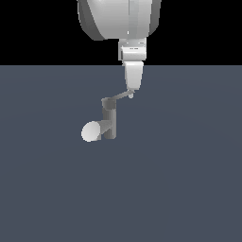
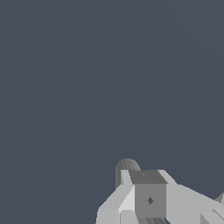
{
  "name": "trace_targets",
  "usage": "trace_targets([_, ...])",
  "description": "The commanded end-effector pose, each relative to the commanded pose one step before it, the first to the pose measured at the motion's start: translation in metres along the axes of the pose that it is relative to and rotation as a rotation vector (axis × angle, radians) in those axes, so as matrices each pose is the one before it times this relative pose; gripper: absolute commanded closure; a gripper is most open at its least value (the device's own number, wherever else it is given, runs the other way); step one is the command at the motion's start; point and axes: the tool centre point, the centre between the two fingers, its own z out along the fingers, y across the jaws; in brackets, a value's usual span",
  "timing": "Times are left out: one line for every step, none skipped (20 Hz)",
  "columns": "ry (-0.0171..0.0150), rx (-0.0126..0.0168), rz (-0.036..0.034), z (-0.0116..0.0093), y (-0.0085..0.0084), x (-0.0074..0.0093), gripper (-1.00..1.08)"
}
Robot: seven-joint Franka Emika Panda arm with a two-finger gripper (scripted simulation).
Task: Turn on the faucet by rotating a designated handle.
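Faucet (image 1: 109,119) stands mid-floor, its thin, stiff-looking handle (image 1: 120,97) reaching from the cap toward my gripper (image 1: 132,92), which meets its far tip, the best-leverage spot for what I judge a light push, though I cannot tell whether my fingers are parted.

Matt grey metal faucet (image 1: 109,120), smooth floor (image 1: 189,189)

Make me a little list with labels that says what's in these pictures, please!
place: flat grey-blue floor
faucet: small grey tap, body upright
spout: thick, pale round end, points toward the exterior view's left
handle: thin lever slanting up toward the exterior view's right
gripper: pointing down, tip at the handle's far end
open or shut: cannot tell
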Motion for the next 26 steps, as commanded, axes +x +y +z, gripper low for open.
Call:
trace_targets([0.00042, -0.01385, 0.00496, 0.00481, 0.01237, 0.00385, 1.08])
trace_targets([0.00000, 0.00000, 0.00000, 0.00002, 0.00305, 0.00027, 1.08])
trace_targets([0.00000, 0.00000, 0.00000, 0.00002, 0.00307, 0.00027, 1.08])
trace_targets([0.00000, 0.00000, 0.00000, 0.00001, 0.00309, 0.00027, 1.08])
trace_targets([0.00000, 0.00000, 0.00000, 0.00001, 0.00310, 0.00027, 1.08])
trace_targets([0.00000, 0.00000, 0.00000, 0.00001, 0.00312, 0.00027, 1.08])
trace_targets([0.00000, 0.00000, 0.00000, 0.00001, 0.00314, 0.00028, 1.08])
trace_targets([0.00000, 0.00000, 0.00000, 0.00001, 0.00315, 0.00028, 1.08])
trace_targets([0.00000, 0.00000, 0.00000, 0.00000, 0.00317, 0.00028, 1.08])
trace_targets([0.00000, 0.00000, 0.00000, 0.00000, 0.00000, 0.00000, 1.08])
trace_targets([-0.00068, 0.03640, -0.01365, -0.01528, -0.01376, -0.00870, 1.08])
trace_targets([0.00004, -0.00170, 0.00066, 0.00066, 0.00334, -0.00178, 1.08])
trace_targets([0.00004, -0.00170, 0.00066, 0.00065, 0.00337, -0.00179, 1.08])
trace_targets([0.00005, -0.00182, 0.00070, 0.00072, 0.00337, -0.00178, 1.08])
trace_targets([0.00004, -0.00170, 0.00066, 0.00065, 0.00341, -0.00182, 1.08])
trace_targets([0.00004, -0.00170, 0.00066, 0.00065, 0.00343, -0.00183, 1.08])
trace_targets([0.00005, -0.00182, 0.00070, 0.00071, 0.00343, -0.00182, 1.08])
trace_targets([0.00004, -0.00170, 0.00066, 0.00064, 0.00347, -0.00186, 1.08])
trace_targets([0.00005, -0.00182, 0.00070, 0.00071, 0.00347, -0.00185, 1.08])
trace_targets([0.00005, -0.00182, 0.00070, 0.00070, 0.00349, -0.00186, 1.08])
trace_targets([0.00004, -0.00182, 0.00070, 0.00070, 0.00351, -0.00188, 1.08])
trace_targets([0.00004, -0.00170, 0.00066, 0.00063, 0.00355, -0.00191, 1.08])
trace_targets([0.00005, -0.00193, 0.00075, 0.00076, 0.00354, -0.00188, 1.08])
trace_targets([0.00004, -0.00182, 0.00071, 0.00069, 0.00358, -0.00192, 1.08])
trace_targets([0.00004, -0.00182, 0.00071, 0.00069, 0.00360, -0.00193, 1.08])
trace_targets([0.00004, -0.00182, 0.00071, 0.00069, 0.00362, -0.00195, 1.08])
